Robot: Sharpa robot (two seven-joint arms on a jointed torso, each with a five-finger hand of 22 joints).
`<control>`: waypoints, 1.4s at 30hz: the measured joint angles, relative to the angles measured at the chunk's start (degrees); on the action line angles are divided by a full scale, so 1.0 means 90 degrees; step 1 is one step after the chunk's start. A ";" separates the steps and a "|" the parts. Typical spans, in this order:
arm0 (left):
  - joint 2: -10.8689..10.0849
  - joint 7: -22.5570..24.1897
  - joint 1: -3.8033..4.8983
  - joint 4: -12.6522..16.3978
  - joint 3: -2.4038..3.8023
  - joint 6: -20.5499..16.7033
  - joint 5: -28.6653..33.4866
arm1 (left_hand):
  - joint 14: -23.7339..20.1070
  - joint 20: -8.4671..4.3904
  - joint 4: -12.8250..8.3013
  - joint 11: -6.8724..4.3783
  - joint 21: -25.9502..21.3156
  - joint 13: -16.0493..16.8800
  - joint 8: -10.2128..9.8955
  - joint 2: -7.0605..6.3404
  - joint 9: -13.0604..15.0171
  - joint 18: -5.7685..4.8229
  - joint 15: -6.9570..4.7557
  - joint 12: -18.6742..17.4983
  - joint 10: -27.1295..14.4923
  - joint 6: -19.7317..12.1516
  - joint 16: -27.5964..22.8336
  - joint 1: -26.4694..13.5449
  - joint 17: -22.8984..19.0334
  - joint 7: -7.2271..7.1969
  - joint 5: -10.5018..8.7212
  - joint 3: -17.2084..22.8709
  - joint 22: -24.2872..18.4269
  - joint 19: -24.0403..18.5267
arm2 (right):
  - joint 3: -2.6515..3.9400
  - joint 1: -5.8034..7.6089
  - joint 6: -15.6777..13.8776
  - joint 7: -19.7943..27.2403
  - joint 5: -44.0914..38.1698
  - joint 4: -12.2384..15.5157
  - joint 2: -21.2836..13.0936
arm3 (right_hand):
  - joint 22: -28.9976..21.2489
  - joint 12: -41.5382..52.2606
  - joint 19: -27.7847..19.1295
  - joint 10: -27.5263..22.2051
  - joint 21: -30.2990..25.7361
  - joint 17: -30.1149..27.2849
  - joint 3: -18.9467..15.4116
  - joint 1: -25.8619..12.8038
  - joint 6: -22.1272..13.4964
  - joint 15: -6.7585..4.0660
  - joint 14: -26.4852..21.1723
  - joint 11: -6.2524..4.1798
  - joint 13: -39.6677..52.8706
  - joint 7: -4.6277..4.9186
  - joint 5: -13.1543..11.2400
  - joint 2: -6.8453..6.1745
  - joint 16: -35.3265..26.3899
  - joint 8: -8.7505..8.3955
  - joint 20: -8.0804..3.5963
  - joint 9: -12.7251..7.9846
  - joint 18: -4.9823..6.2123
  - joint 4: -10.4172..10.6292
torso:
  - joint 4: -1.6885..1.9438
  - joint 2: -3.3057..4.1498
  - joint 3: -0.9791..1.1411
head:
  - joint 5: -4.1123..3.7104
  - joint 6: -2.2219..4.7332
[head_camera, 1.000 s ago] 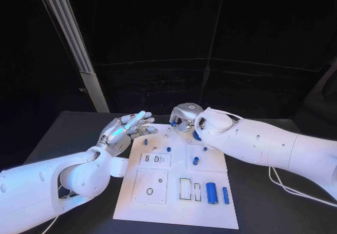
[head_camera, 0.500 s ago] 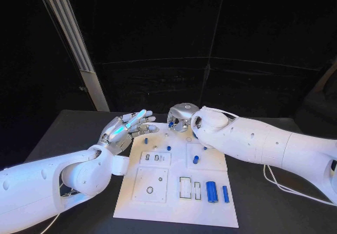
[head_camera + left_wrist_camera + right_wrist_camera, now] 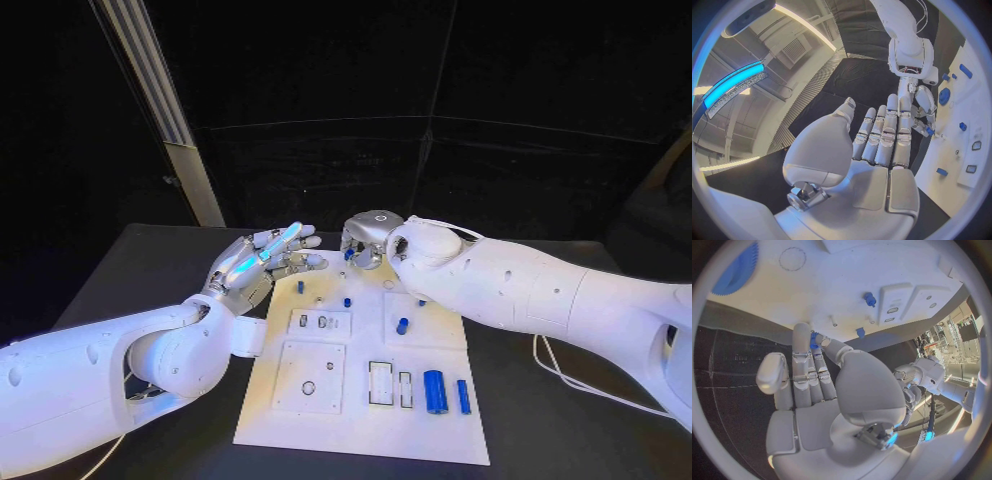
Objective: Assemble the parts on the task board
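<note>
**Seating the small blue part at the far end of the board**

Right silver hand (image 3: 369, 240), over the far edge of the white task board (image 3: 325, 420), pinching a small blue plastic part (image 3: 814, 341) at the fingertips. Left silver hand (image 3: 264, 262) beside the board's far left corner, fingers straight and together, holding nothing. Best done slowly: part upright over its hole, pressed straight down, released only once seated. Target hole hard to identify.

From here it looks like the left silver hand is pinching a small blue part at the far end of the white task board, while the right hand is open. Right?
Wrong hands. The right silver hand pinches the small blue part over the far end of the white task board, as the right wrist view shows. The left silver hand is open, holding nothing.
</note>
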 measured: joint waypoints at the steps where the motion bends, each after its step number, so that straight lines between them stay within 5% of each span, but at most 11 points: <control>1: 0.0002 -0.0001 0.0001 0.0000 0.0000 0.0002 0.0000 | 0.0000 0.0000 0.0000 0.0000 0.0000 0.0000 0.0000 0.0000 0.0000 0.0000 0.0000 0.0000 0.0000 0.0000 0.0000 0.0000 0.0000 0.0000 0.0000 0.0000 0.0000 0.0000 | 0.0000 0.0000 0.0014 -0.0002 -0.0008 -0.0029 0.0024 | -0.0007 0.0000 0.0000 0.0000 0.0000 0.0000 0.0015 0.0000 0.0000 0.0000 0.0000 0.0000 0.0000 0.0000 0.0000 0.0000 0.0000 0.0000 0.0000 -0.0001 0.0000 0.0015 | 0.0000 0.0001 0.0000 | 0.0000 -0.0001; 42: 0.0053 -0.0077 0.0016 -0.0041 0.0000 0.0095 0.0001 | 0.0000 0.0000 -0.0017 0.0000 0.0000 0.0000 -0.0025 0.0000 0.0000 0.0000 0.0000 0.0000 0.0000 0.0000 0.0000 0.0000 0.0004 0.0000 0.0000 0.0018 -0.0003 0.0000 | -0.0007 -0.0021 0.0262 -0.0028 -0.0189 -0.0418 0.0321 | -0.0121 -0.0025 -0.0092 -0.0022 -0.0052 -0.0001 0.0017 -0.0001 -0.0019 -0.0010 -0.0036 0.0022 0.0002 0.0005 -0.0011 -0.0049 0.0000 -0.0019 -0.0001 -0.0007 0.0001 0.0051 | -0.0020 0.0005 -0.0002 | 0.0023 -0.0047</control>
